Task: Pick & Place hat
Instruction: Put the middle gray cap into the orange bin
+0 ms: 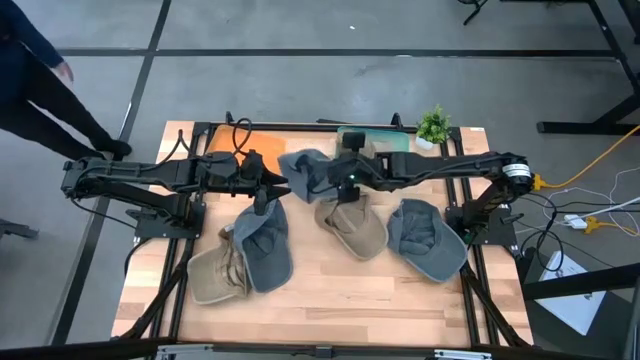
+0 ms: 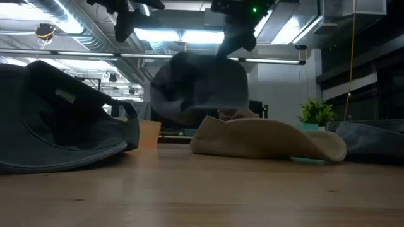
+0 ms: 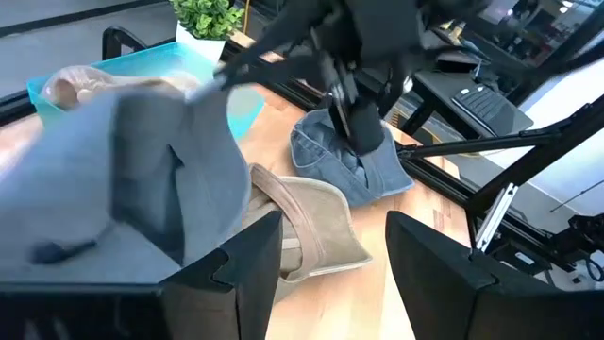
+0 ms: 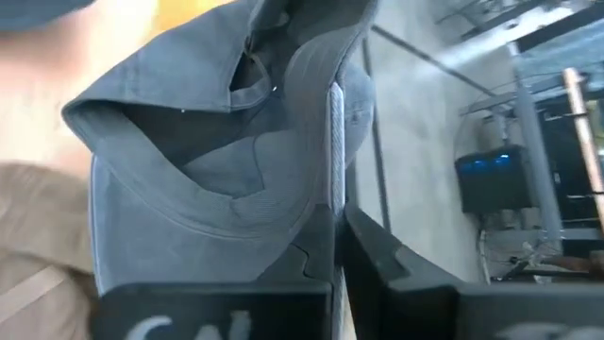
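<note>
A grey hat (image 1: 305,168) hangs in the air over the middle of the table, with my right gripper (image 1: 330,182) shut on it. The low view shows it (image 2: 202,88) clear above a tan hat (image 2: 265,140) lying on the wood. My left gripper (image 1: 265,200) hovers open just left of the held hat, with nothing between its fingers (image 3: 255,260). On the table lie another grey hat (image 1: 265,248), a tan hat (image 1: 215,272) at the near left, a tan hat (image 1: 355,230) in the middle and a grey hat (image 1: 427,238) to the right. My right gripper pinches the grey hat's thin edge (image 4: 332,194) between its two shut fingers (image 4: 373,255). The fingers come slanting down from the table's right side. The hat hangs below and ahead of them, lifted clear of the table and of the tan hat beneath.
A teal tray (image 1: 385,135) and a small potted plant (image 1: 433,125) stand at the table's far edge, with an orange patch (image 1: 235,140) at the far left. Bare wood lies along the near edge (image 1: 330,305). A person's legs (image 1: 60,100) show beyond the far left corner.
</note>
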Motion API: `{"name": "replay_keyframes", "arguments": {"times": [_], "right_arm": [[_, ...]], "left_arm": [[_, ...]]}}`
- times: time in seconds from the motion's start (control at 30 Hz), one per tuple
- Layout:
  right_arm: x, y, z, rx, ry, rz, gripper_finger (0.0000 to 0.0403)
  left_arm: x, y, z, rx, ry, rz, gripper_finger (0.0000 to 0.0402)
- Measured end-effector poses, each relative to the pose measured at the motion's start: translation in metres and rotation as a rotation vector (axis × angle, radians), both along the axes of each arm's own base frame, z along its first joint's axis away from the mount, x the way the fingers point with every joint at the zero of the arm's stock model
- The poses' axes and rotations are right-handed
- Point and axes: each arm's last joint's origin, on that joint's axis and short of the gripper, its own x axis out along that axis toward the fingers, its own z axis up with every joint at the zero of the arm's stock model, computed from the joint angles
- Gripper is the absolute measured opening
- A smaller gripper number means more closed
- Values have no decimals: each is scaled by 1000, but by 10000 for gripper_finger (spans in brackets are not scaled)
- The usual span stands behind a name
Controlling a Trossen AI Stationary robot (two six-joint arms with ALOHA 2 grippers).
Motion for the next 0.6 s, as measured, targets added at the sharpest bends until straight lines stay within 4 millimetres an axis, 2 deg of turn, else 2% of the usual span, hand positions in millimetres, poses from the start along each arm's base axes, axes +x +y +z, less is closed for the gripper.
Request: {"name": "replay_keyframes", "arguments": {"times": [0.3,0.4,0.6], "right_arm": [[-7,6,-35,-6,111,21,9],[-7,5,-36,-67,154,40,9],[-3,9,-29,-105,119,61,9]], "left_arm": [[0,0,-1,-10,7,3,184],[0,0,-1,-10,7,3,184],[0,0,-1,-20,3,6,184]]}}
